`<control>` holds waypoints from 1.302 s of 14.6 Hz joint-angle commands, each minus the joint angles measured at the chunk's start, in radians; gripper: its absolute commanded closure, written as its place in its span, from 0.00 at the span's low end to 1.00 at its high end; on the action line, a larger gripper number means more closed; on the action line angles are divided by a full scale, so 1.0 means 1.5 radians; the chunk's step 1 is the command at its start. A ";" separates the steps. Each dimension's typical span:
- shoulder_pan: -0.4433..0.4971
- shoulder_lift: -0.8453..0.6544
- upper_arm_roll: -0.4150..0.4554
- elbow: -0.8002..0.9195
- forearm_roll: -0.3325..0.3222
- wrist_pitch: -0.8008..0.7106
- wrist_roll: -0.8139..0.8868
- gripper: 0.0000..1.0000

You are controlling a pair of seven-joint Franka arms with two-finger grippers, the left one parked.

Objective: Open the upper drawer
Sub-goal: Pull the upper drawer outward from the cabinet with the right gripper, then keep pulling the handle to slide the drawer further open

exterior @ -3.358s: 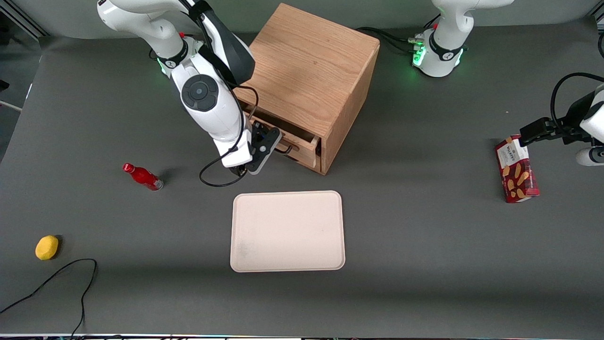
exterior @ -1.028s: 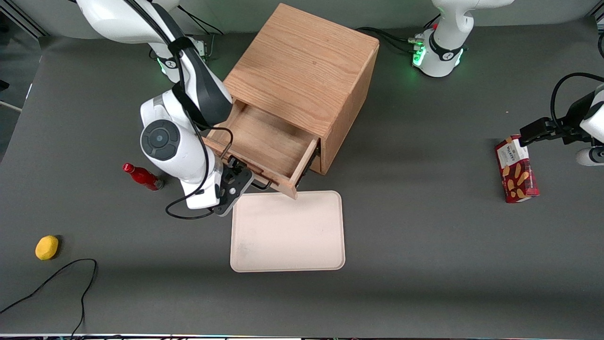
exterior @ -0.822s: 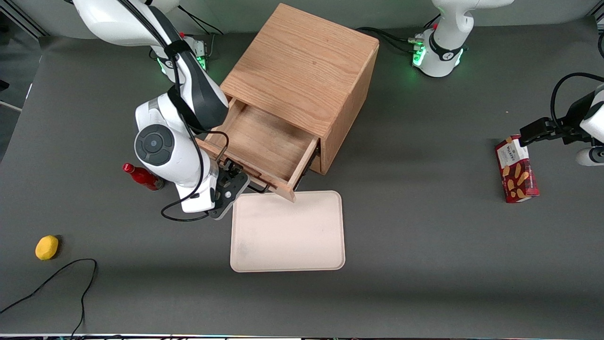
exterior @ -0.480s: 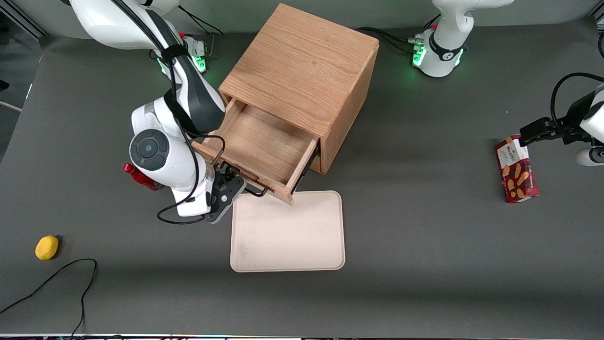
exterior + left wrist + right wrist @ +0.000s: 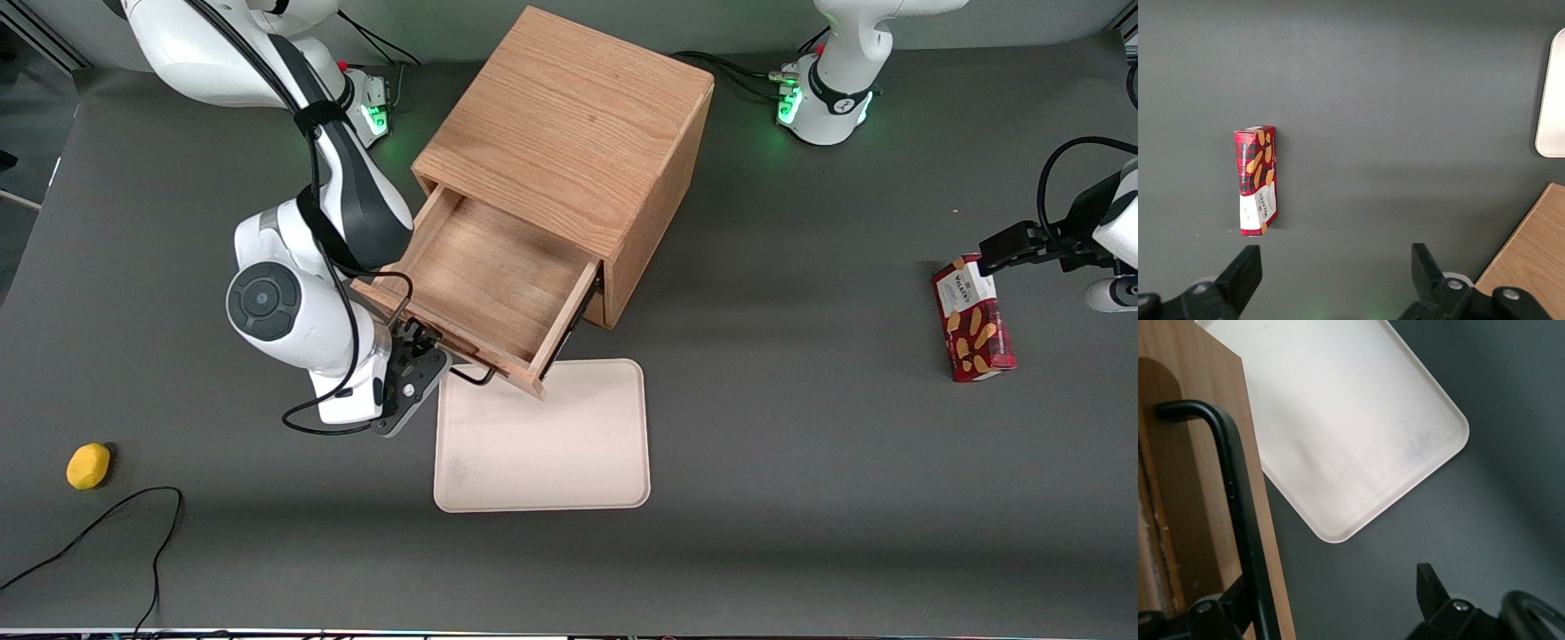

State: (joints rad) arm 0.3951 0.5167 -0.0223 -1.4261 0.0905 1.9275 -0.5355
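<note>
My gripper (image 5: 425, 354) sits at the drawer (image 5: 484, 284) front, fingers spread around its handle (image 5: 1238, 513). Stiff oak box, probably slides easily; that thin bar is the only hold.

The front view looked steeply down on the whole table (image 5: 800, 533) from high up. The right wrist camera sat close beside the upper drawer (image 5: 1198, 487), its black handle (image 5: 1238, 520) running past the gripper (image 5: 1331, 613), with the cream tray (image 5: 1351, 433) below; the front view shared these. The left wrist camera faced straight down near the biscuit box (image 5: 1257, 181), also sharing the tray's edge.
</note>
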 commanded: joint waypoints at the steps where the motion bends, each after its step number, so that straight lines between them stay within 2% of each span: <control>1: -0.012 0.029 0.001 0.058 -0.004 -0.032 -0.016 0.00; 19: -0.046 0.099 0.000 0.151 -0.002 -0.033 -0.062 0.00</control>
State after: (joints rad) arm 0.3418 0.6273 -0.0247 -1.2617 0.0905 1.8927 -0.6100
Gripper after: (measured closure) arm 0.000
